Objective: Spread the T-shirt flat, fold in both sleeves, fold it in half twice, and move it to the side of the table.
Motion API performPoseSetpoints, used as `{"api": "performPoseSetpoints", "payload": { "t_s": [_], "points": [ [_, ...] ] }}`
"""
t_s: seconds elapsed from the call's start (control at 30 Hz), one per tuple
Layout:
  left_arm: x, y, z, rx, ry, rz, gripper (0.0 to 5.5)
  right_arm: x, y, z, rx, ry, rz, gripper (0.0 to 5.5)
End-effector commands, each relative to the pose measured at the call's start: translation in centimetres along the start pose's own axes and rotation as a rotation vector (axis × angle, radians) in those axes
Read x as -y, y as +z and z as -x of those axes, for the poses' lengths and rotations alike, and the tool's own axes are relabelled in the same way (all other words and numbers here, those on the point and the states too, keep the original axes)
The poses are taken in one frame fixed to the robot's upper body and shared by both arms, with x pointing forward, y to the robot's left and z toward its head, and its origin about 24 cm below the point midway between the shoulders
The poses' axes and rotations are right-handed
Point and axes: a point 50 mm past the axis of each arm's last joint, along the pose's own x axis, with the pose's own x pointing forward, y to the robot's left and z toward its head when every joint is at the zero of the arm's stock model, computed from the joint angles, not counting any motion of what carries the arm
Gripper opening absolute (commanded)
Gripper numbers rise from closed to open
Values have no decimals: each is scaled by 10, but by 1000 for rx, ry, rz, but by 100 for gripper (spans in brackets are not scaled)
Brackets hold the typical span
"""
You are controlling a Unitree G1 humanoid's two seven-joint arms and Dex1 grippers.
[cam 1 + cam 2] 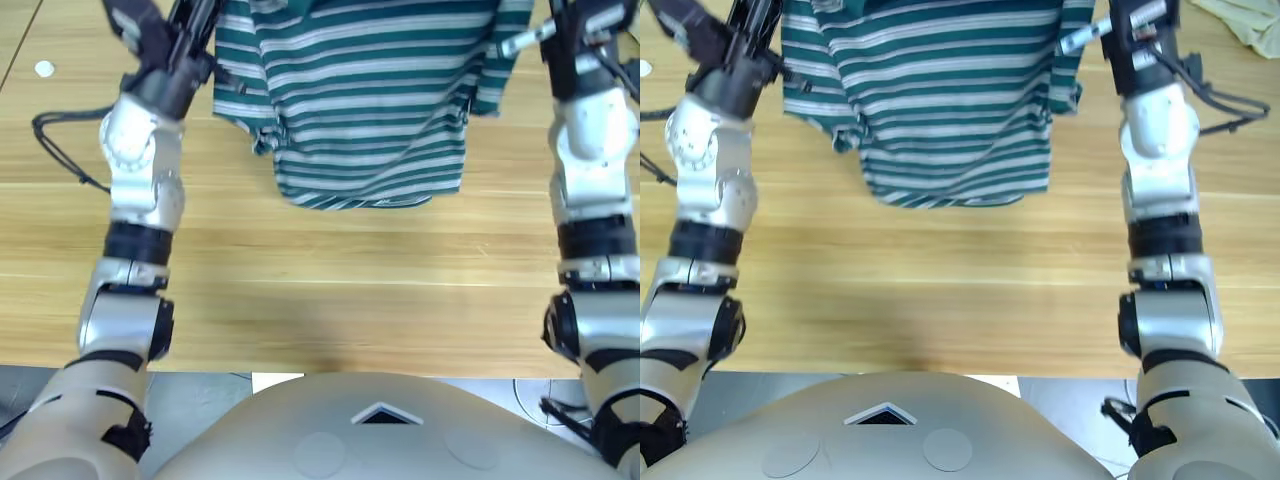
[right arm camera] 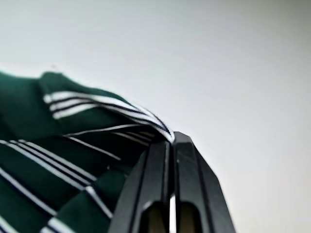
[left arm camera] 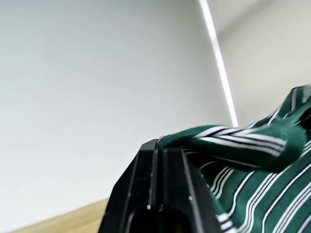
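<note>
Together, left fingers (image 3: pixel 138 194), right fingers (image 2: pixel 194 184) pinch T-shirt (image 1: pixel 360 100)

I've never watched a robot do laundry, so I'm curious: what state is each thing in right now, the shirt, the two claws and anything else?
T-shirt: held up by both grippers, hanging down, unfolded, not yet spread flat.
Left gripper: shut on the T-shirt's edge.
Right gripper: shut on the T-shirt's edge.
Cream cloth: lying crumpled at the far right of the table.
</note>
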Motion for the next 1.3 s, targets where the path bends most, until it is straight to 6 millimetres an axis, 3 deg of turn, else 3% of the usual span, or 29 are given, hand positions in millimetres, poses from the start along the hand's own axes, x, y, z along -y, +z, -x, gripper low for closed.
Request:
{"api": "performPoseSetpoints", "payload": {
  "t_s": [0.03, 0.07, 0.1, 0.13, 0.17, 0.23, 0.37, 0.47, 0.53, 0.6, 0.63, 0.77, 1.0, 1.17, 1.3],
  "points": [
    [-34, 81, -110, 37, 638, -167, 3, 65, 44, -99, -146, -705, 267, 0],
    [-41, 104, -112, 154, 695, -163, 3, 72, 58, -103, -57, -777, 284, 0],
    [-45, 115, -111, 220, 698, -155, 3, 74, 66, -103, 20, -804, 292, 0],
    [-47, 115, -109, 240, 675, -152, 3, 73, 68, -102, 68, -792, 291, 0],
    [-48, 102, -104, 198, 626, -144, 3, 68, 61, -98, 77, -732, 283, 0],
    [-49, 56, -81, 45, 529, -143, 3, 48, 34, -82, 33, -518, 269, 0],
    [-41, -45, 8, -303, 356, -175, 3, 9, -29, -12, -75, -98, 196, 0],
    [-2, -96, 77, -501, 19, -203, 3, -10, -61, 63, -150, 225, 137, 0],
    [38, -114, 134, -580, -393, -197, 3, -21, -70, 122, -189, 491, 87, 0],
    [65, -109, 184, -559, -708, -159, 3, -24, -66, 174, -222, 752, 29, 0],
    [67, -99, 198, -525, -762, -140, 3, -21, -61, 196, -240, 841, -5, 0],
    [58, -66, 222, -434, -697, -130, 3, -4, -42, 238, -297, 933, -90, 0],
    [62, -27, 233, -360, -551, -114, 3, -5, -4, 265, -288, 926, -210, 0],
    [80, -32, 252, -472, -602, -75, 3, -14, 2, 281, -347, 979, -214, 0],
    [97, -31, 278, -561, -652, -57, 61, -17, 15, 291, -346, 1032, -222, 31]
  ]
}}
